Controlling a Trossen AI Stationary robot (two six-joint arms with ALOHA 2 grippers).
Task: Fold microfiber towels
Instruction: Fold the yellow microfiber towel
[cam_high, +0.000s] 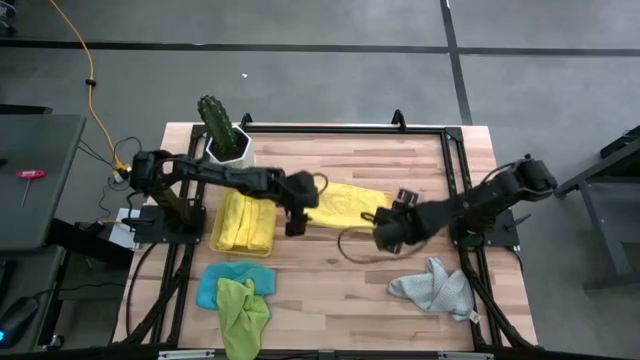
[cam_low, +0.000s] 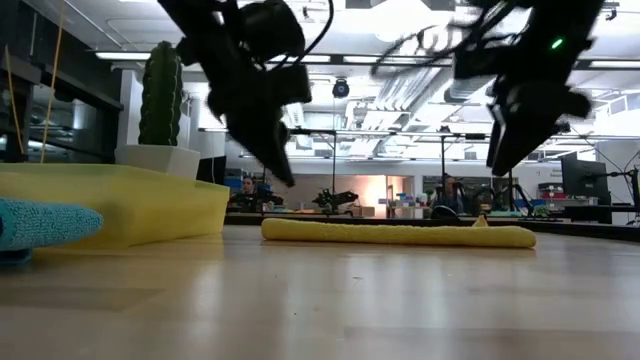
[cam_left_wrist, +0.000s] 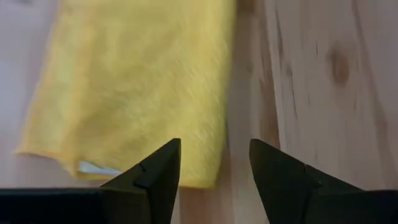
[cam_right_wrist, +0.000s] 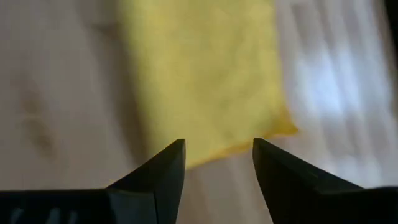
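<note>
Both my tools open, nothing held: left tool (cam_high: 295, 228) & right tool (cam_high: 380, 238) above folded yellow towel (cam_high: 345, 203) on desk (cam_high: 330, 280).

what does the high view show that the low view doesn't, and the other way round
Only the high view shows the grey towel, the lime green towel and folded yellow towels inside the tray. Only the low view shows the gap between both grippers and the table, plus people in the room behind. Both show the folded yellow towel mid-table, the cactus, the light blue towel, the left gripper and the right gripper, with the fingers open and empty.
</note>
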